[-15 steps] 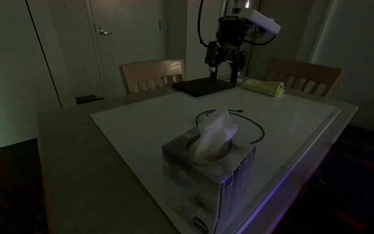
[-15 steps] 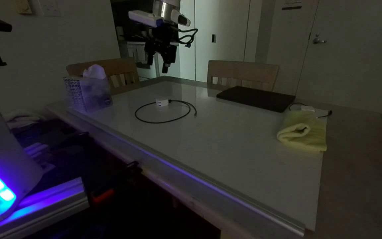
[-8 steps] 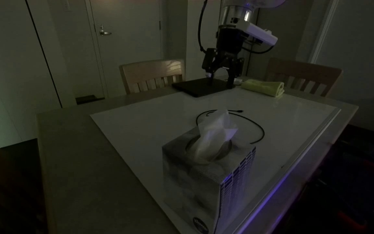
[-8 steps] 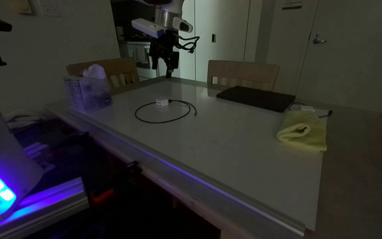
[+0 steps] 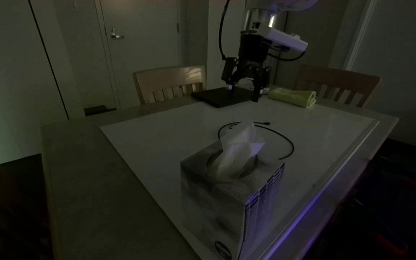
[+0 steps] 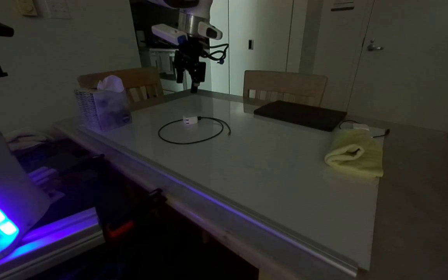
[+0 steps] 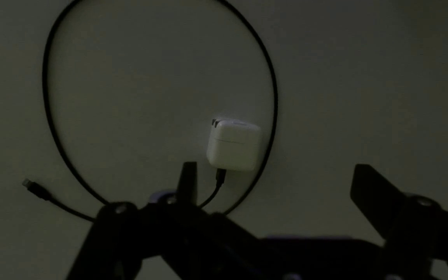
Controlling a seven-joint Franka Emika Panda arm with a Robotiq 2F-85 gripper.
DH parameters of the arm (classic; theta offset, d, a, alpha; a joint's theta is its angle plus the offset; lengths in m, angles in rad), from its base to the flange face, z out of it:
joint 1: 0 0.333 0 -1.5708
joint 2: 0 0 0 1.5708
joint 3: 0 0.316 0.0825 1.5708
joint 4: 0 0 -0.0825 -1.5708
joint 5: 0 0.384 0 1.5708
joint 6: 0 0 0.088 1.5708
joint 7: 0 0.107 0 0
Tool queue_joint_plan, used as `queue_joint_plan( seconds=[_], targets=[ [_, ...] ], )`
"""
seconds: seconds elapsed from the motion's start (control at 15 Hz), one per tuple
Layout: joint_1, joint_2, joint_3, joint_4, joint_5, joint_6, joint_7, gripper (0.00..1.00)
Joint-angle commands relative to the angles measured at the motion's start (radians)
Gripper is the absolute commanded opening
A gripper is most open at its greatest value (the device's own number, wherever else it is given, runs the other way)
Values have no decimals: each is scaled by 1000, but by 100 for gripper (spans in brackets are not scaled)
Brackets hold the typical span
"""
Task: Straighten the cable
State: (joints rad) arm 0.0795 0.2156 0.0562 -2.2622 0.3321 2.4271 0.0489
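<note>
Cable (image 7: 275,97) and tool (image 7: 273,166) black, adapter (image 7: 233,149) white — towel (image 6: 355,153) yellow — tissue box (image 5: 213,196) grey, partly gridded.

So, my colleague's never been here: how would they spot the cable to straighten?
On the table, look between the tissue box and yellow towel. The thin black cable there makes a wide loop around a white charger, unlike the partly hidden cord by the towel.

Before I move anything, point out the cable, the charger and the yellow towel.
Cable (image 7: 275,102), in the wrist view: on the right-hand curve of its loop.
Charger (image 7: 233,147), in the wrist view: middle of its white body.
Yellow towel (image 5: 291,98), in an exterior view: middle of its folded side.
</note>
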Motion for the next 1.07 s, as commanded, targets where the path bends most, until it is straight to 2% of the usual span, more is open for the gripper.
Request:
queue_joint_plan(
  seconds=[0.0,0.53,1.0],
  targets=[
    [25,6,13,-38,-44,79,104,100],
    [71,54,-11,-81,-196,210,314,100],
    [42,135,-3,-34,-170,218,266,100]
  ],
)
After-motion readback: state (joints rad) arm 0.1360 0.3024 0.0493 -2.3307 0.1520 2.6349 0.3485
